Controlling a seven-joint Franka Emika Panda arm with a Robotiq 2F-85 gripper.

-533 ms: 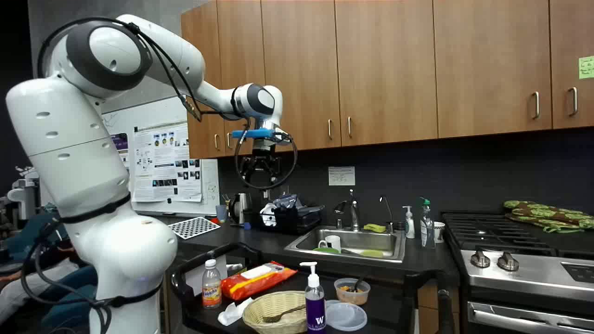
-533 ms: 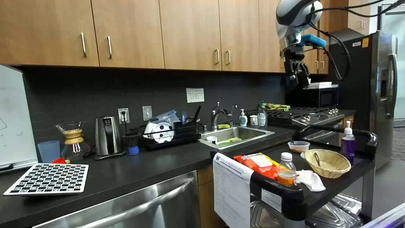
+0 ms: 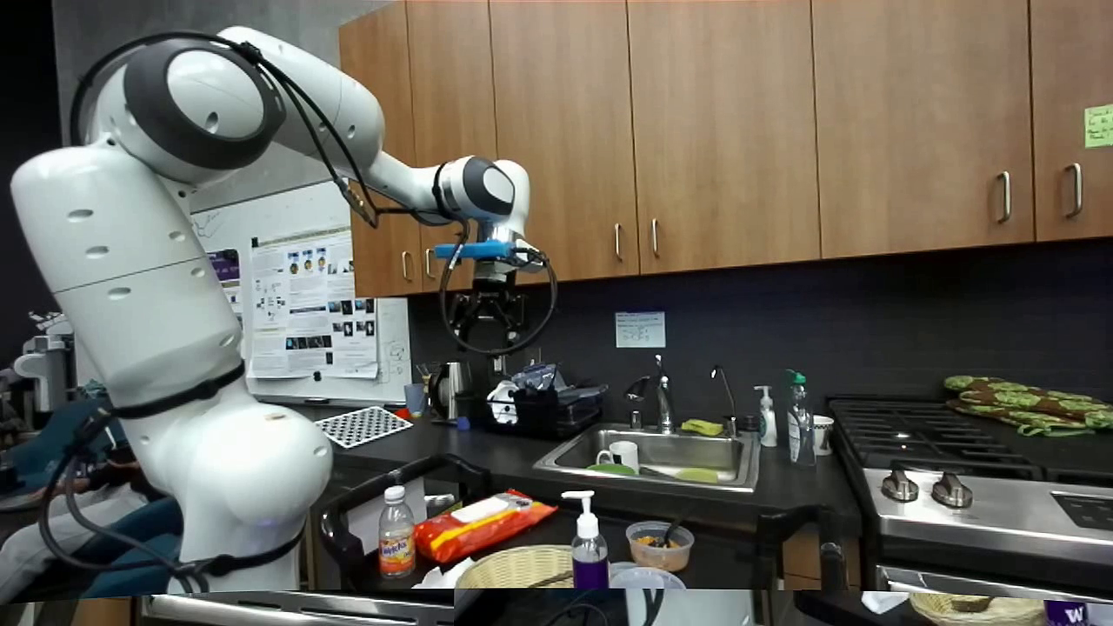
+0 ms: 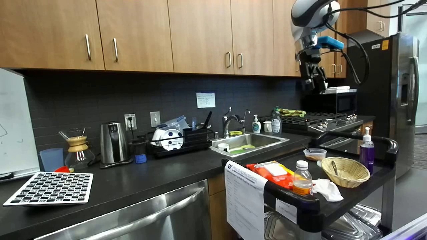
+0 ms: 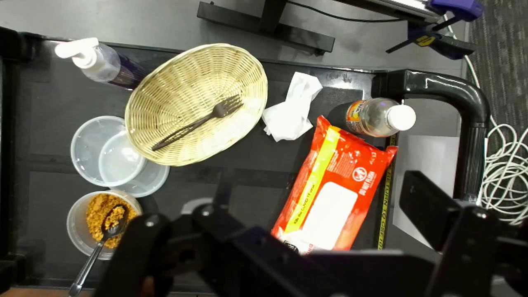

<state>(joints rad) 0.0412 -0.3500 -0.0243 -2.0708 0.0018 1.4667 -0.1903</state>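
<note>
My gripper (image 3: 491,341) is open and empty, high above a black cart; it also shows in an exterior view (image 4: 315,86). In the wrist view its fingers (image 5: 324,193) are wide apart with a red wipes pack (image 5: 305,185) in view far below between them. A plastic bottle with an orange label (image 5: 365,117) stands beside the pack. A crumpled white napkin (image 5: 288,113) lies between the pack and a wicker basket (image 5: 165,107) holding a dark fork (image 5: 198,123). A pump bottle (image 5: 101,66), clear lids or tubs (image 5: 88,144) and a tub of orange food (image 5: 75,225) with a spoon are farther left.
The cart has raised black handles (image 4: 360,136) at its ends. Behind it is a counter with a sink (image 3: 748,461), dish rack (image 4: 180,146), kettle (image 4: 113,143) and stove (image 3: 922,435). Wooden cabinets (image 3: 722,130) hang above. The bottom strip of an exterior view is scrambled.
</note>
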